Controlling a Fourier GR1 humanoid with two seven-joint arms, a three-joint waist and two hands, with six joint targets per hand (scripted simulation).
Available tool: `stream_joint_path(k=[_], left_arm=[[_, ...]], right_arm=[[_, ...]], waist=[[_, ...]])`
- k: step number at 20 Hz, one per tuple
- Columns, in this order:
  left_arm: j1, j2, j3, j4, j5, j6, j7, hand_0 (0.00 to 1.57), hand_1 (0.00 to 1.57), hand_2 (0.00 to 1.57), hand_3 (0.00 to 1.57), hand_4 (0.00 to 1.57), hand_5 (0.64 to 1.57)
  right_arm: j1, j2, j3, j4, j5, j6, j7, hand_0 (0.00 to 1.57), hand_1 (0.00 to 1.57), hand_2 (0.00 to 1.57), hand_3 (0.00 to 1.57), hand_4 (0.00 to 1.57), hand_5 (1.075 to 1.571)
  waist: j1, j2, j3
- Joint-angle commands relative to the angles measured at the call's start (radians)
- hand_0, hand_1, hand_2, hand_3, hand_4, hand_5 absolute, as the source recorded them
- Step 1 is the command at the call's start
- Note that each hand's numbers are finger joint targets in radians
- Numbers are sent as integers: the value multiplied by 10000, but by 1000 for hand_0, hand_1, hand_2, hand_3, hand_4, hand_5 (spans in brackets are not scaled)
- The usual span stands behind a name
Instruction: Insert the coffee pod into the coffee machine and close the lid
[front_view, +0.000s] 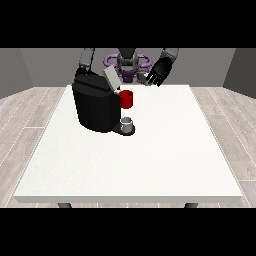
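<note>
The black coffee machine (95, 107) stands on the white table (150, 160), left of the middle. Its grey lid (111, 79) is tilted up and open. Below the lid a red cylindrical holder (126, 99) juts from the machine's front, over a small grey cup (128, 122) on the base. The hand at the view's right (158, 73) is raised above the table's far edge, right of the lid, with its fingers relaxed. A small pale grey piece (142, 77) shows by its fingertips; I cannot tell if it is the pod. The hand at the view's left (80, 71) blends into the machine's top rear.
The table's front edge runs across the lower part of the view, with wooden floor on both sides. The robot's torso (127, 62) with purple parts stands behind the far edge, right behind the machine.
</note>
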Motion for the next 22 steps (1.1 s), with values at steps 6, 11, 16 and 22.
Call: stream_joint_path(k=[6,11,16,22], left_arm=[[-1575,202,1047,3,687,-829,297,1380,1380,1397,1375,522,1571],[-2585,650,1648,460,779,-924,1044,1202,1202,1240,1256,491,1571],[-3190,1773,1677,490,544,-946,32,1174,1174,1254,1266,479,1571],[-4199,1058,1762,510,651,-952,1080,1225,1225,1284,1233,478,1571]], right_arm=[[-452,92,39,-412,53,-150,-322,0,0,0,0,0,1571],[-814,49,108,-1149,-152,156,627,0,0,0,0,0,1571],[-1231,-248,-72,-1453,-18,15,106,0,0,0,0,0,1571],[-2038,-471,-865,-762,-442,-75,-51,0,0,0,0,0,1571]], waist=[[-526,582,-2],[-1271,706,-3],[-1472,1909,-3],[-1251,2309,4]])
